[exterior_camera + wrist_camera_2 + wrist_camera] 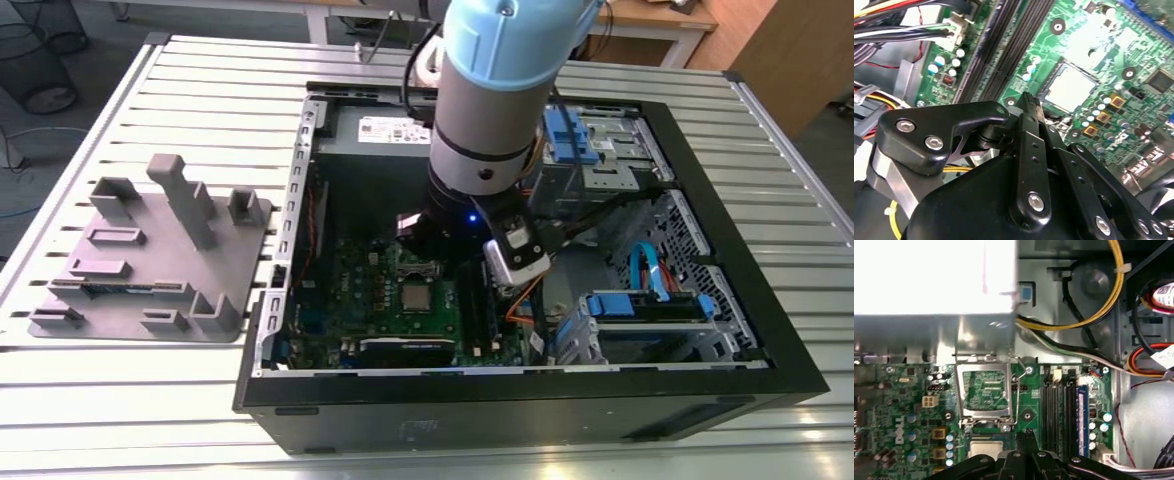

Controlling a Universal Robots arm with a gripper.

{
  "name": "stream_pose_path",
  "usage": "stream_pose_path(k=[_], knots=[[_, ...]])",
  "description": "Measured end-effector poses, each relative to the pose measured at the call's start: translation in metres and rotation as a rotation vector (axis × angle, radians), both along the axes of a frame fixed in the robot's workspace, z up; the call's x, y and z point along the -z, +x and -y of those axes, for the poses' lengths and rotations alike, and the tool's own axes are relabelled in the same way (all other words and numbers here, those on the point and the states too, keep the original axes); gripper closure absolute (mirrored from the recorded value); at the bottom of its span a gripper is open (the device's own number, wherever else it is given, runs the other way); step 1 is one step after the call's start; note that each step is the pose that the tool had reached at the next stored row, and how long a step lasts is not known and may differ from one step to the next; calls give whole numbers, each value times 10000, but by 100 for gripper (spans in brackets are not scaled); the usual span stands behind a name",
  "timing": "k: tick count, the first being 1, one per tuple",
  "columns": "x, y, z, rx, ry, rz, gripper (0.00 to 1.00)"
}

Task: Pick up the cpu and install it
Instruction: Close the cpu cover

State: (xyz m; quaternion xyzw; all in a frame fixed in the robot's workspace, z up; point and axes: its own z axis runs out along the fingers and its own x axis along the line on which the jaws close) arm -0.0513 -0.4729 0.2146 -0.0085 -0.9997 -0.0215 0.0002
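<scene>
While my black claw (1029,99) sits clenched on nothing, I see the flat silvery square cpu (1071,88) seated just beyond its tips, thin metal frame (985,414) hinged open past it.

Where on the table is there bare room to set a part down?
Bare table slats lie in front of the grey tray and at the exterior view's right of the case. Inside the case, arm and cables crowd.
</scene>
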Motion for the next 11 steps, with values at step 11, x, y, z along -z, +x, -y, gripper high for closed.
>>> stream_pose_path(k=[11], knots=[[16,24,-187,-12,2,1,89]])
